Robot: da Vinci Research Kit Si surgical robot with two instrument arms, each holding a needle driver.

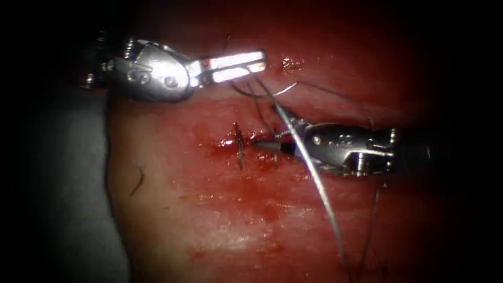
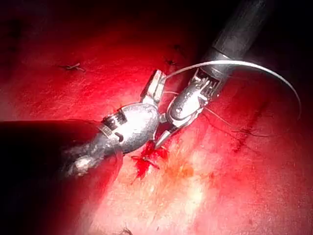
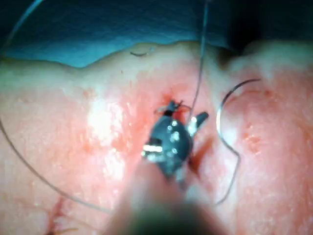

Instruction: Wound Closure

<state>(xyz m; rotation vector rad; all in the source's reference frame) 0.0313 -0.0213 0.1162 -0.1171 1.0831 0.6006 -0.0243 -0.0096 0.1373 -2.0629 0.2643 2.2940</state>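
**A:** Endoscope view first: where is the needle (image 1: 314,173)?

**B:** It is lying on the tissue (image 1: 209,209). It curves just below the left gripper's tips, above the right gripper (image 1: 262,144). The left gripper looks clamped on the thread.

**A:** And the right one?

**B:** Its tip sits just right of the cut (image 1: 238,144), pointing left. I cannot tell whether it is closed or holding anything. Thread (image 1: 370,225) trails off below it.

**A:** How will the needle handle?

**B:** I'd judge it light, stiff and slick, so it is likely to swivel if pinched lightly. The flat of the curve, back from the sharp end, looks the best place to hold it.

**A:** Its long axis?

**B:** It runs roughly left to right, bowing downward.
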